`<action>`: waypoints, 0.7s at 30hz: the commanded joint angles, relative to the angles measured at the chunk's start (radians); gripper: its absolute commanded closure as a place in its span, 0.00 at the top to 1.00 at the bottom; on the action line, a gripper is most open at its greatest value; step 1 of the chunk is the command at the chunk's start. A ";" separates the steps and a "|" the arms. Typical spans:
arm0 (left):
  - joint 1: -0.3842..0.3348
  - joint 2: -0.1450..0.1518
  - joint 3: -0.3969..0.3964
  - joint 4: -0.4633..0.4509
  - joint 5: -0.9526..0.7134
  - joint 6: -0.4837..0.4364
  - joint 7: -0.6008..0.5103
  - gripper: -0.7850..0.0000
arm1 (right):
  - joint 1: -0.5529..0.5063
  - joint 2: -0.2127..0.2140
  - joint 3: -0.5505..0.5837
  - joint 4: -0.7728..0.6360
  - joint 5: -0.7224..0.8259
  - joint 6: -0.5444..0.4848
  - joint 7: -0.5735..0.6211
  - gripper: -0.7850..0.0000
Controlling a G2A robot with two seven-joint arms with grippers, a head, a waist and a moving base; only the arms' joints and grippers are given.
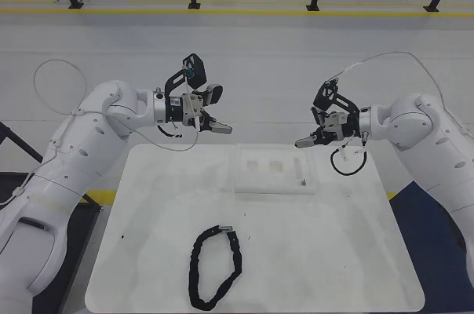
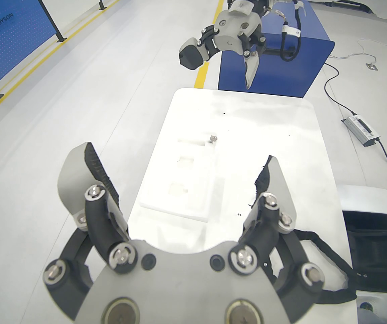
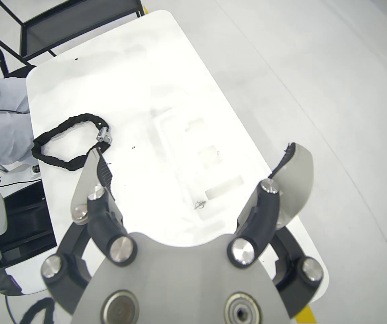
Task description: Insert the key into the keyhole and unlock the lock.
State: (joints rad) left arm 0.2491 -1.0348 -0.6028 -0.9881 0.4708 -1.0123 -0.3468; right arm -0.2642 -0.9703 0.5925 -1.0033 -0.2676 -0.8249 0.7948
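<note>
Pick-up step, not yet begun. Above the far edge of the worktop, left gripper toward the left corner, right gripper toward the right. Fingers of both spread wide, holding nothing. Probably the key: small metal piece at the right end of the white tray by that far edge. Black chain lock near the front edge. Next: descend on the key, pinch cleanly.

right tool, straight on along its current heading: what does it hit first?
Probably the white tray: the open right tool looks down at its recesses in its wrist view. The key lies at the tray's end nearer the tool, off the centre line, I think; depth is unclear.
</note>
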 commanded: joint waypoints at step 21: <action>0.000 0.000 0.000 0.000 0.000 0.000 0.000 1.00 | 0.039 -0.159 -0.142 0.274 0.045 0.272 0.199 1.00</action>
State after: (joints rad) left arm 0.2491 -1.0348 -0.6028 -0.9881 0.4708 -1.0123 -0.3468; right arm -0.2243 -1.1227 0.4538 -0.7411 -0.2306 -0.5646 0.9838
